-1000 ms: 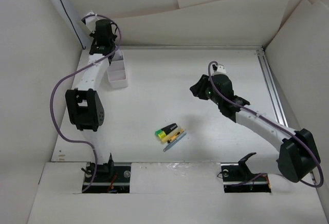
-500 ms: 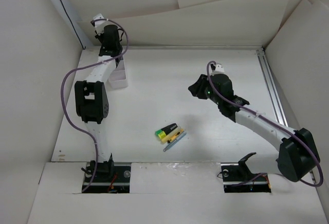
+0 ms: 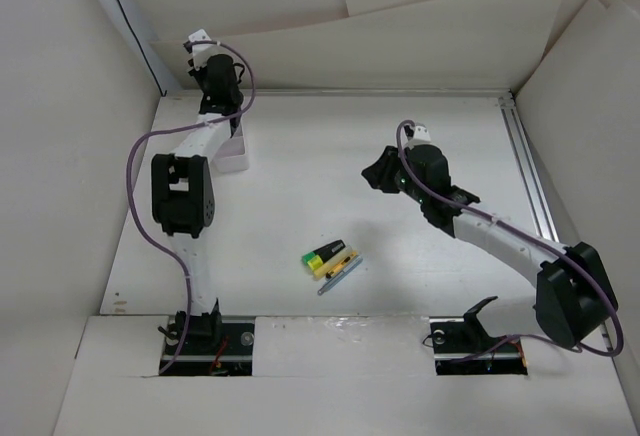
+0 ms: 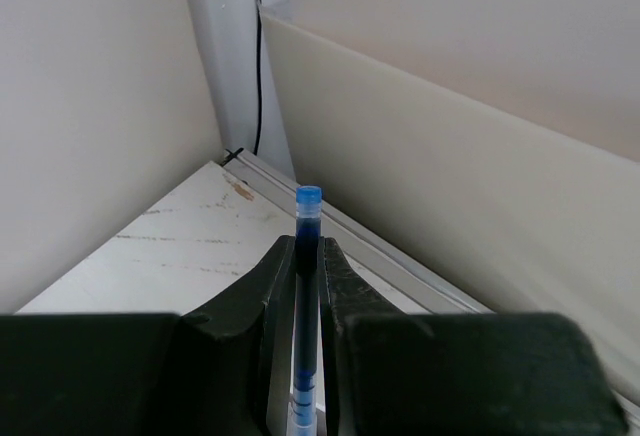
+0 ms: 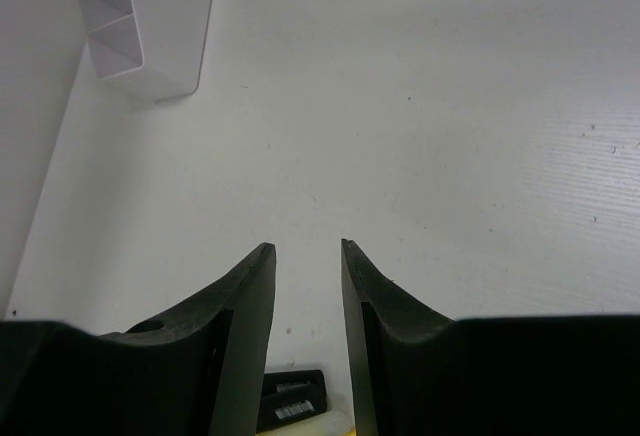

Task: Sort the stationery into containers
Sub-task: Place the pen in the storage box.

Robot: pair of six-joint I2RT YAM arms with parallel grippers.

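White-walled table: the divided white box sits far left, beside the left arm. A yellow-green highlighter and a pen lie together near the front.

Left wrist: the left gripper pinches a blue pen.

Right wrist: the right gripper is spread. Two compartments of the box face it, contents unclear.

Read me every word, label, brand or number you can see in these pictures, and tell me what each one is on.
No text can be read in any view.
Highlighter: pale printing on its black part, too blurred to read.
Blue pen held in the left gripper: faint marks low on the barrel, too small to read.
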